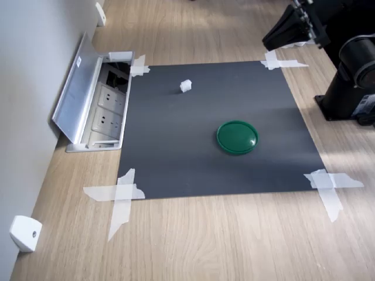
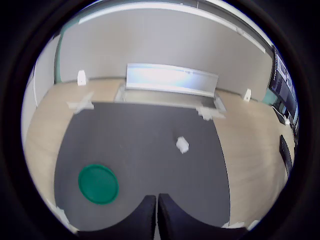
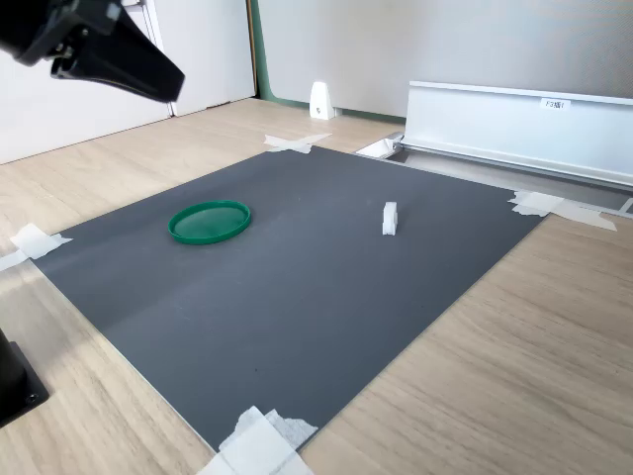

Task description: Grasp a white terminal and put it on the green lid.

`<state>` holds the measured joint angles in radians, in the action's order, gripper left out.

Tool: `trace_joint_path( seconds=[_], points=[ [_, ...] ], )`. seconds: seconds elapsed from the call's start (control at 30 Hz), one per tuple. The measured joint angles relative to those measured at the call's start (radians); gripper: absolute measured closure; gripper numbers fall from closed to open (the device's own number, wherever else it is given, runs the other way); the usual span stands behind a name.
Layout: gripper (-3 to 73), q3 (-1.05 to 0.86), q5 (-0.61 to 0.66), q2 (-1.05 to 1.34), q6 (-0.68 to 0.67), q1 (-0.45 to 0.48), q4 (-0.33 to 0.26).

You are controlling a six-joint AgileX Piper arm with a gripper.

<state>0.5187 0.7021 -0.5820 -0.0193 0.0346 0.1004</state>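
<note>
- The white terminal [image 1: 186,86] stands alone on the dark grey mat [image 1: 176,164], toward the mat's far side in the first exterior view, near the open socket box [image 1: 102,111] set into the desk.
- The green lid [image 1: 237,137] lies flat on the same mat, well apart from the terminal, with nothing on it.
- The gripper [image 2: 157,212] hangs high above the mat's edge, far from both; in the wrist view its two fingers sit almost together with nothing between them, so it is clenched and empty.
- By my reading nothing is done yet: reach, grasp, carry and placing all remain.
- Around: tape strips [image 1: 120,196] at the mat's corners, a raised metal flap [image 3: 519,129] on the socket box, a white wedge-shaped piece [image 1: 25,233] by the wall.
- Nothing stands between the terminal and the lid; the path looks clear.
</note>
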Motion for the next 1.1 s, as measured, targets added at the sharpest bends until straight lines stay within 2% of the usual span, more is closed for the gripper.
trace_joint_path(
  seconds=[0.1,0.3,0.47,0.57,0.73,0.8,0.93,1.1],
  points=[
    [70.4,0.076,0.064,-0.109,-0.019,0.0,0.014],
    [70.4,0.2,0.151,-0.322,-0.154,0.0,0.025],
    [64.7,0.311,0.204,-0.525,-0.173,0.005,0.023],
    [55.1,0.376,0.205,-0.627,-0.18,0.045,-0.007],
    [32.4,0.482,0.219,-0.746,-0.281,0.138,-0.131],
    [23.4,0.519,0.233,-0.788,-0.343,0.167,-0.163],
    [12.8,0.591,0.266,-0.886,-0.428,0.22,-0.164],
    [10.1,0.682,0.281,-0.991,-0.472,0.233,-0.132]
  ],
)
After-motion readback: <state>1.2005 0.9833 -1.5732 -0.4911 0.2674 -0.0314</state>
